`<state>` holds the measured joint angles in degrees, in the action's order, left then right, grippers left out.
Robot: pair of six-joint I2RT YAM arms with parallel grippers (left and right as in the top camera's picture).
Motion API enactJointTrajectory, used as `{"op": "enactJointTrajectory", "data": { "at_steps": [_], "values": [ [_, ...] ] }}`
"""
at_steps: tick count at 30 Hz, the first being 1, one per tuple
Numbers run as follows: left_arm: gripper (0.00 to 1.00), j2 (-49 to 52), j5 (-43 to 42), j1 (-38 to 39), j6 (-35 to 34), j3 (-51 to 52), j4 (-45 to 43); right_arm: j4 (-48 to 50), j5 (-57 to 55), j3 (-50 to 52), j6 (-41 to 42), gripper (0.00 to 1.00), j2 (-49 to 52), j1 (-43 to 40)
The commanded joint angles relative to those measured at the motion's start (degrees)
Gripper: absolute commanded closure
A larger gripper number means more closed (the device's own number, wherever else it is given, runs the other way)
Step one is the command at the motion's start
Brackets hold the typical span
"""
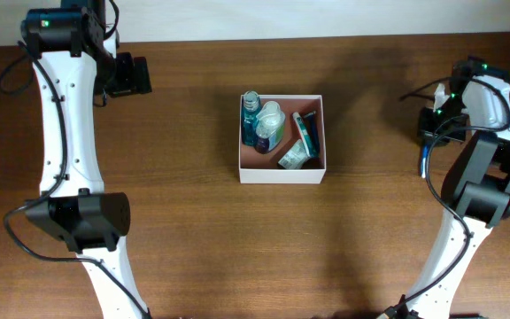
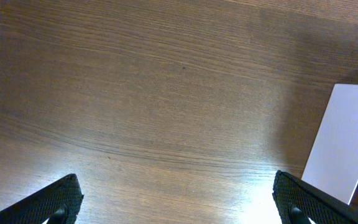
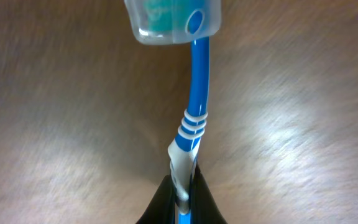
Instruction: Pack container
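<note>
As the overhead camera looks down, the container (image 1: 282, 175) sits mid-table (image 1: 184, 230), its reddish-brown inside holding bottles (image 1: 270, 129) and tubes (image 1: 296, 159). The left gripper (image 1: 135, 75) hangs well off to its left and the right gripper (image 1: 437, 113) well off to its right. From the left wrist, the fingers (image 2: 58, 199) stand released, wide apart above the wood, with the container's white wall at the right edge. From the right wrist, the fingers (image 3: 166, 202) pinch the handle of a blue toothbrush (image 3: 199, 87), a clear cap (image 3: 173, 18) over its head
</note>
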<state>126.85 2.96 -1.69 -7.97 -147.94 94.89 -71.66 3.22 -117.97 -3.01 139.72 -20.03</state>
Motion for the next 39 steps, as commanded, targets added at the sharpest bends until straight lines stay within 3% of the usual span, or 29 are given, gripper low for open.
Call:
{"op": "enactJointTrajectory", "data": {
  "at_steps": [1, 6, 12, 22, 26, 32, 39],
  "values": [
    [0.01, -1.2, -0.4, -0.1, -0.3, 0.2, -0.1, -4.0, 8.2, -6.5, 0.4, 0.96, 0.5, 0.1],
    [0.01, -1.2, -0.4, -0.1, -0.3, 0.2, -0.1, -15.5, 23.5, -18.9, -4.2, 0.96, 0.4, 0.8],
    [0.01, -1.2, -0.4, -0.1, -0.3, 0.2, -0.1, -25.5, 25.1, -29.2, -5.7, 0.96, 0.4, 5.7],
    [0.01, -1.2, -0.4, -0.1, -0.3, 0.2, -0.1, -25.7, 25.0, -29.7, -5.3, 0.96, -0.1, 18.8],
    [0.01, -1.2, -0.4, -0.1, -0.3, 0.2, -0.1, -25.7, 24.0, -29.7, -1.2, 0.96, -0.1, 22.7],
    [0.01, -1.2, -0.4, -0.1, -0.3, 0.2, -0.1, -25.3, 24.0, -29.7, 6.4, 0.96, -0.1, 24.5],
    [0.01, -1.2, -0.4, -0.1, -0.3, 0.2, -0.1, -25.7, 23.9, -29.7, 8.5, 0.96, -3.4, 25.4]
  ]
}}
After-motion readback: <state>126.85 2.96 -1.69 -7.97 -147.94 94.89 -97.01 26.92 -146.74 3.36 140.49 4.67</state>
